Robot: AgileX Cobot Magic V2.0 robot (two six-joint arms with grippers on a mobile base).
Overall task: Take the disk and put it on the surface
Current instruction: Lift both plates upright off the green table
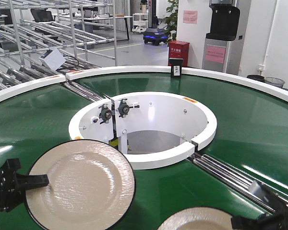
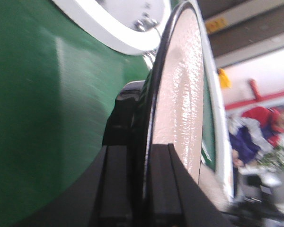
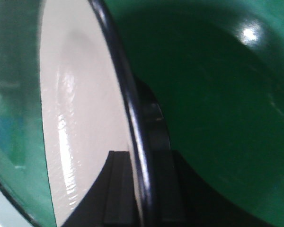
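While the left gripper [image 1: 41,180] clamps the rim of 1 cream disk [image 1: 81,187] at the green conveyor belt's [image 1: 259,129] near-left edge, the right gripper [image 1: 241,221] pinches a 2nd disk [image 1: 197,220] near-right.

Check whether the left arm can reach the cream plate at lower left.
Yes, apparently: the left tool sits at the plate, its fingers straddling the black rim, nothing between. The right tool grips the second plate, well clear.
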